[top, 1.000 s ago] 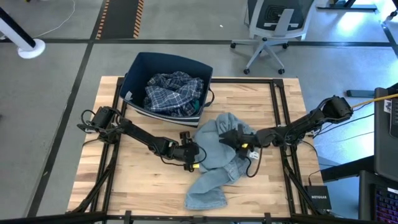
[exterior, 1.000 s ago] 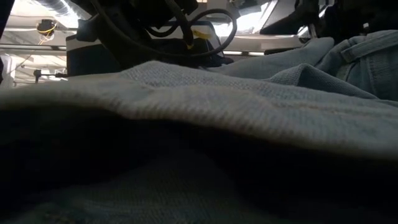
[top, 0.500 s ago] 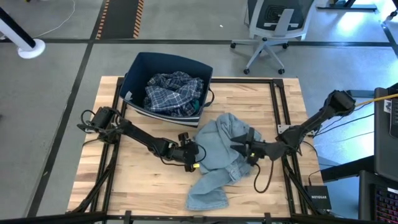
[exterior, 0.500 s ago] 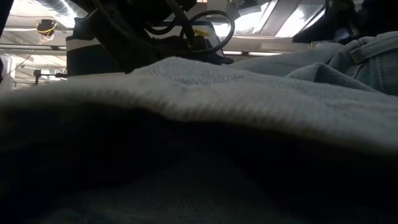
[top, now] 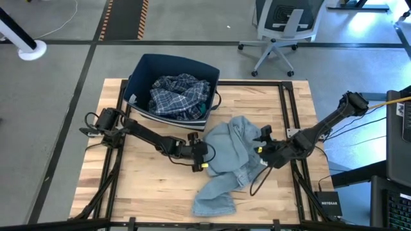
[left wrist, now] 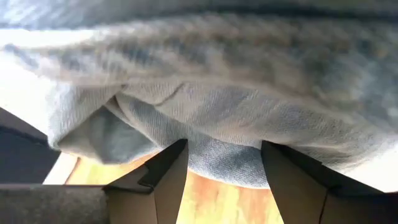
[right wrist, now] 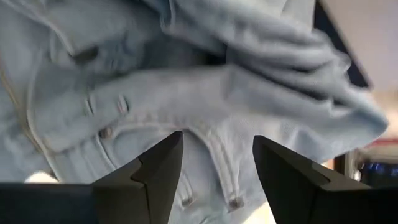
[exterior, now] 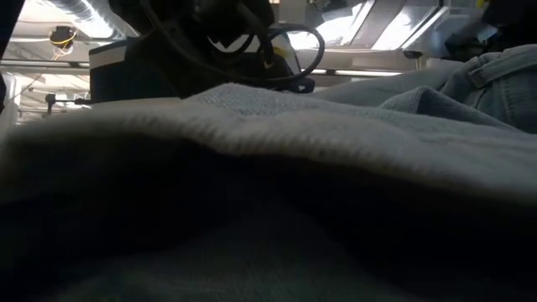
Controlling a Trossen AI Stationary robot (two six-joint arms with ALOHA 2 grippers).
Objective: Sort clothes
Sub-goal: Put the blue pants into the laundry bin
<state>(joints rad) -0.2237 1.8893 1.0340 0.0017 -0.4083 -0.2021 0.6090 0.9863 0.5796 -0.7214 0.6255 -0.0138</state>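
From above, the light is even and fairly bright across the bench [top: 160, 192], with cool daylight patches on the floor at the upper right and only soft, short shadows under the arms. The level view is dim: the jeans [exterior: 277, 201] lie so close to the lens that their near folds fall into deep shadow and blur, while bright windows behind them glare almost white. In the left wrist view the denim is smeared and out of focus, and a washed-out white patch burns along one edge. The right wrist view is brighter, with soft blur over the stitching near its middle and towards its borders.
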